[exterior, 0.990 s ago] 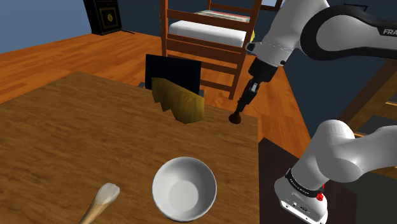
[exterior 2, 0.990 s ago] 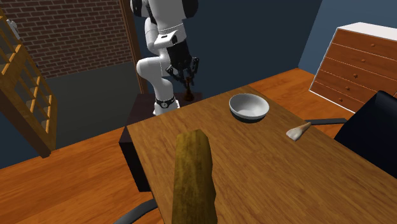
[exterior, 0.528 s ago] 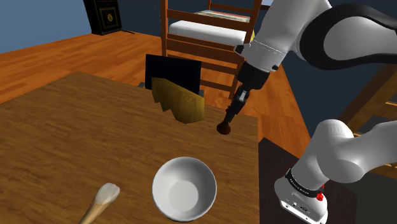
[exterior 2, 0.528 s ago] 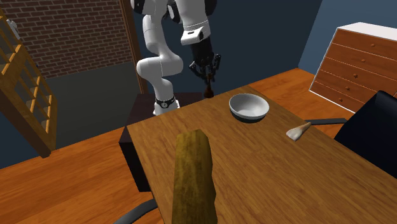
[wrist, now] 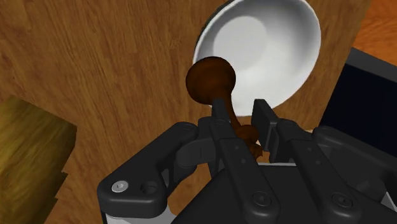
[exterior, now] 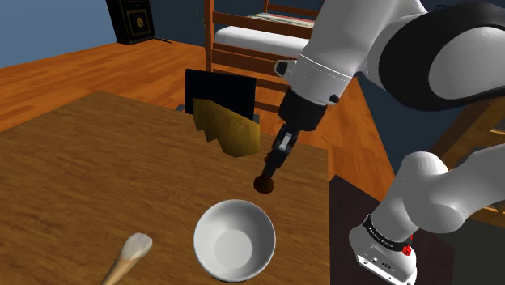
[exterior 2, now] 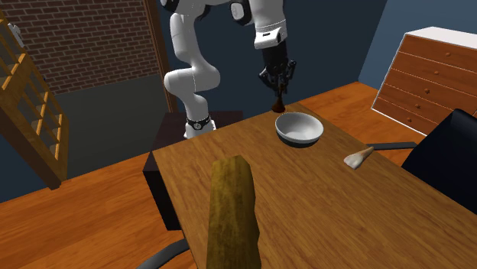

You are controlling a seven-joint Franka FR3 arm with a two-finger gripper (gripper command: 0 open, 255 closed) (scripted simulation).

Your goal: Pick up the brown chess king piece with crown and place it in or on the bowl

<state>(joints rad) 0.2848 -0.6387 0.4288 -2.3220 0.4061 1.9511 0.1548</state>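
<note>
A dark brown chess king [exterior: 265,180] hangs base-down in my gripper [exterior: 276,155], which is shut on its upper part. It floats above the wooden table [exterior: 97,178], just beyond the far rim of the white bowl [exterior: 234,240]. From the second exterior view the king [exterior 2: 279,105] hangs from the gripper [exterior 2: 278,86] right over the bowl's [exterior 2: 299,128] edge nearest the arm. Looking along the hand, the fingers [wrist: 220,121] clasp the king's stem, its round base [wrist: 210,79] overlapping the bowl's rim [wrist: 254,57].
A yellow-brown wedge-shaped block [exterior: 227,128] stands on the table beyond the king. A pale wooden scoop [exterior: 128,256] lies near the front edge. Behind the table are a black box [exterior: 219,91], a wooden bunk bed and a dresser [exterior 2: 428,72].
The arm has swung the king from the table's far corner toward the bowl, lower and further to the shoulder view's left. The grip has stayed shut on it.
</note>
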